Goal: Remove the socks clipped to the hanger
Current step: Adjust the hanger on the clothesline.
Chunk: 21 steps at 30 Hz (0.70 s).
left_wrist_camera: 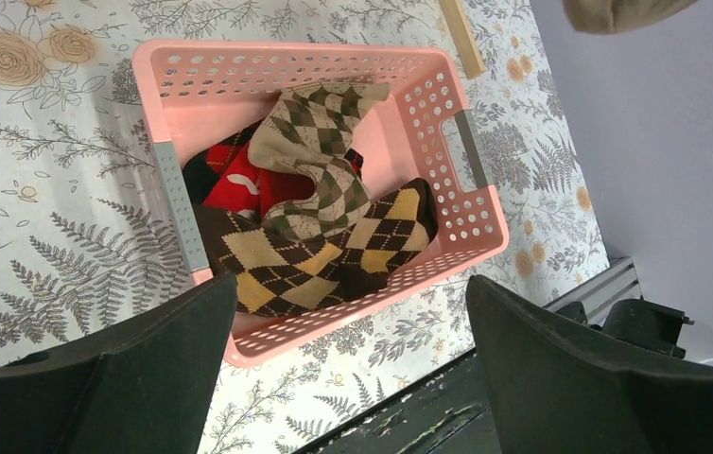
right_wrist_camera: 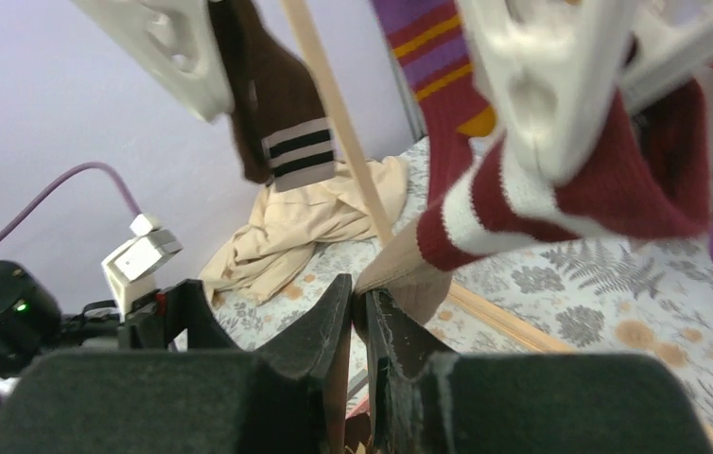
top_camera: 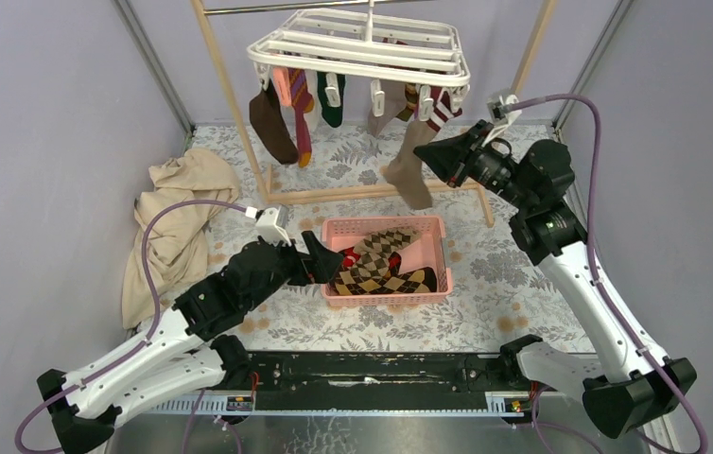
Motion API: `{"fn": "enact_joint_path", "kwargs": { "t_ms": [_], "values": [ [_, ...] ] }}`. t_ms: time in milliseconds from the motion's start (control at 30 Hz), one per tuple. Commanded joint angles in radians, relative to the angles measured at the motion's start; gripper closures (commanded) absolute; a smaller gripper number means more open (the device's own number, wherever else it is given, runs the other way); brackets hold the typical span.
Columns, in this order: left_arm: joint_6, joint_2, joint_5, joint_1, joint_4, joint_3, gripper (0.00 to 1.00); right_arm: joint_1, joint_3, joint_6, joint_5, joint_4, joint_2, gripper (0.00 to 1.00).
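Observation:
The white hanger [top_camera: 362, 47] hangs at the back with several socks clipped to it: a brown one [top_camera: 272, 128], a green one [top_camera: 332, 99], and a long tan sock [top_camera: 414, 165] with a maroon-and-white striped cuff [right_wrist_camera: 523, 199] under a white clip [right_wrist_camera: 542, 85]. My right gripper [top_camera: 433, 151] is shut on the tan sock's leg [right_wrist_camera: 409, 274], its jaws [right_wrist_camera: 360, 291] pressed together on the fabric. My left gripper [top_camera: 320, 260] is open and empty over the left end of the pink basket [left_wrist_camera: 286, 66], which holds brown-yellow argyle [left_wrist_camera: 305, 255], beige argyle [left_wrist_camera: 324, 151] and red socks [left_wrist_camera: 249, 189].
A light wooden pole frame [top_camera: 230, 95] carries the hanger, and its base bar lies just behind the pink basket [top_camera: 386, 295]. A large beige cloth [top_camera: 173, 218] lies crumpled at the left wall. Purple walls close in both sides.

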Motion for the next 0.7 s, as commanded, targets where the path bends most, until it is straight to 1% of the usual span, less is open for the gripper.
{"fn": "enact_joint_path", "kwargs": {
  "t_ms": [0, 367, 667],
  "values": [
    [0.002, 0.006, -0.004, -0.001, 0.043, 0.027, 0.01, 0.087, 0.126, -0.109, -0.001, -0.062, 0.024, 0.83],
    [0.026, 0.047, -0.007, -0.001, 0.045, 0.088, 0.01, 0.288, 0.293, -0.277, 0.165, -0.278, 0.117, 0.84],
    [0.026, 0.042, -0.007, -0.001, 0.045, 0.092, 0.01, 0.457, 0.424, -0.370, 0.323, -0.370, 0.238, 0.84]
  ]
}}
